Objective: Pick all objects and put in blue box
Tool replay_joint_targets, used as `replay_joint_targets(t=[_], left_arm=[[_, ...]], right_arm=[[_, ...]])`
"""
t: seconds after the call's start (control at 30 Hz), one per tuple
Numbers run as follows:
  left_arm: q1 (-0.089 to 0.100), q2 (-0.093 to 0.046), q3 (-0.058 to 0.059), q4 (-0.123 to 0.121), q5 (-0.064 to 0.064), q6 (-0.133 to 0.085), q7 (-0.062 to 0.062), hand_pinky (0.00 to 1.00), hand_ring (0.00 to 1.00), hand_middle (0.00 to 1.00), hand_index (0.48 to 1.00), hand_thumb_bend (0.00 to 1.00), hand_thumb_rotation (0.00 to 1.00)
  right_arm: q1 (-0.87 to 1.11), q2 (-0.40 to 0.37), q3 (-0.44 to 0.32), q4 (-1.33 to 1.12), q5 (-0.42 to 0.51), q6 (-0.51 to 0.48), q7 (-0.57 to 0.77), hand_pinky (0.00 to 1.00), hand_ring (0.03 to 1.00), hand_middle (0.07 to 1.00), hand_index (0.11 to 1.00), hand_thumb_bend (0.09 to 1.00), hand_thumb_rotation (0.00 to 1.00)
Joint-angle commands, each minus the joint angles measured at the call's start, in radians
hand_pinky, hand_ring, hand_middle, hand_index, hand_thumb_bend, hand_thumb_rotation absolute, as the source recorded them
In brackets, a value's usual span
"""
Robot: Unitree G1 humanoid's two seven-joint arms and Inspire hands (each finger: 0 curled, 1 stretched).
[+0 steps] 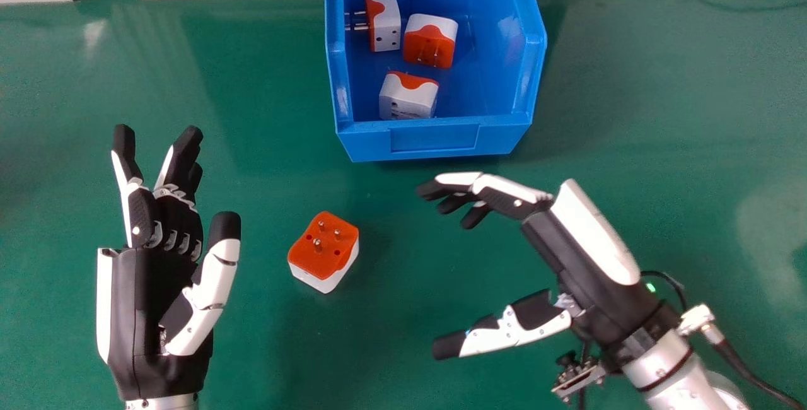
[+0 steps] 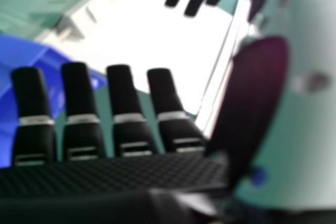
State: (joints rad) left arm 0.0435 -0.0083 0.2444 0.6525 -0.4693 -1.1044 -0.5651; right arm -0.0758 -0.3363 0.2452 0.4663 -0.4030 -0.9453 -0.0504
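Adapter (image 1: pixel 323 249) lies on the counter (image 1: pixel 265 347); the spread right hand (image 1: pixel 580 271) should straddle it low, then pinch evenly.

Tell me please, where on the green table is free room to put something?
Bare tabletop lies left of the blue box, beyond the left hand, and right of the box, beyond the right hand. A smaller patch separates the loose plug adapter from the right hand. Crowded: the box's left part, holding three adapters.
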Motion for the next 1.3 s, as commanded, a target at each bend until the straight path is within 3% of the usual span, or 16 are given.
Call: replay_joint_targets(t=[0.0, 0.4, 0.5, 0.67, 0.8, 0.9, 1.13, 1.27], left_arm=[[-0.006, 0.007, 0.003, -0.009, 0.013, -0.021, 0.001, 1.0, 0.97, 0.92, 0.896, 0.34, 0.29], [-0.019, 0.011, 0.015, 0.006, 0.032, -0.027, 0.019, 1.0, 0.96, 0.92, 0.899, 0.35, 0.3], [-0.025, 0.01, 0.017, 0.012, 0.042, -0.031, 0.028, 1.0, 0.96, 0.92, 0.899, 0.35, 0.29], [-0.016, 0.007, 0.011, -0.006, 0.056, -0.024, 0.048, 1.0, 0.96, 0.92, 0.898, 0.35, 0.29], [-0.012, 0.009, 0.008, -0.01, 0.052, -0.02, 0.05, 1.0, 0.96, 0.92, 0.898, 0.35, 0.29], [-0.009, 0.008, 0.004, -0.011, 0.041, -0.016, 0.04, 1.0, 0.96, 0.92, 0.898, 0.35, 0.28], [-0.002, 0.005, 0.002, -0.014, 0.027, -0.018, 0.033, 1.0, 0.97, 0.92, 0.899, 0.34, 0.28], [-0.004, 0.005, 0.0, -0.009, 0.013, -0.022, 0.02, 1.0, 0.97, 0.92, 0.899, 0.34, 0.27]], right_arm=[[-0.038, 0.013, 0.01, 0.015, -0.013, -0.01, 0.006, 0.66, 0.775, 0.807, 0.814, 0.989, 0.35], [-0.15, 0.087, 0.045, 0.141, -0.082, -0.042, -0.043, 0.72, 0.838, 0.852, 0.853, 1.0, 0.36], [-0.181, 0.11, 0.051, 0.166, -0.09, -0.045, -0.051, 0.72, 0.844, 0.856, 0.854, 1.0, 0.36], [-0.225, 0.137, 0.066, 0.205, -0.113, -0.061, -0.077, 0.73, 0.849, 0.86, 0.853, 1.0, 0.36], [-0.239, 0.138, 0.067, 0.205, -0.118, -0.069, -0.084, 0.73, 0.851, 0.861, 0.851, 1.0, 0.35], [-0.265, 0.13, 0.066, 0.213, -0.126, -0.079, -0.09, 0.73, 0.851, 0.862, 0.851, 1.0, 0.35], [-0.321, 0.123, 0.067, 0.258, -0.137, -0.088, -0.108, 0.73, 0.85, 0.863, 0.849, 1.0, 0.36], [-0.345, 0.131, 0.068, 0.276, -0.144, -0.079, -0.114, 0.73, 0.847, 0.86, 0.849, 1.0, 0.37]])
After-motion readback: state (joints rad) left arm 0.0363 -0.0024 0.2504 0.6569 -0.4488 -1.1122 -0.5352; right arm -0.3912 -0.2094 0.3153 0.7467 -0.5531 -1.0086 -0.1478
